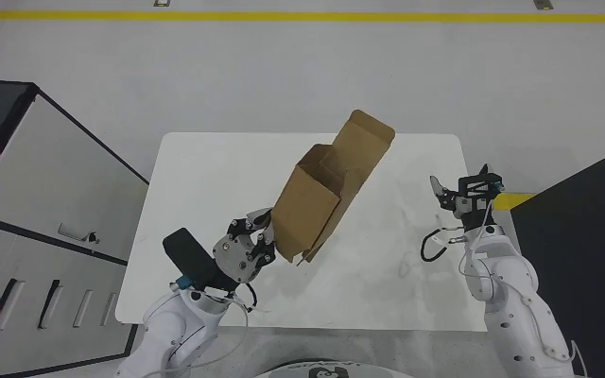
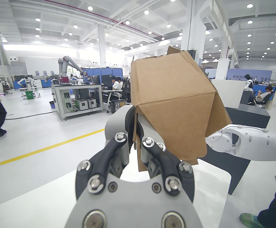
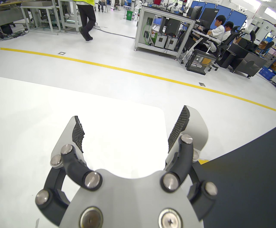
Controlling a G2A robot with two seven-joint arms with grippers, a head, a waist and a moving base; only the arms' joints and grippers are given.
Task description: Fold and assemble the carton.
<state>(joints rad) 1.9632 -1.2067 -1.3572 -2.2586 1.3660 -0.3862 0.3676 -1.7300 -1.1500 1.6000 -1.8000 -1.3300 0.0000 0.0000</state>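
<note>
Over desk centre: carton, tilted.
Left jaws: clamped on carton's flap.
Right jaws: apart, right edge.

A white counter with rounded corners stands on a pale grey floor crossed by a yellow line. A grey cabinet sits just beside one end and a dark panel beside the other. Farther off stand a metal-framed workstation, blue partition screens and a green bin.
</note>
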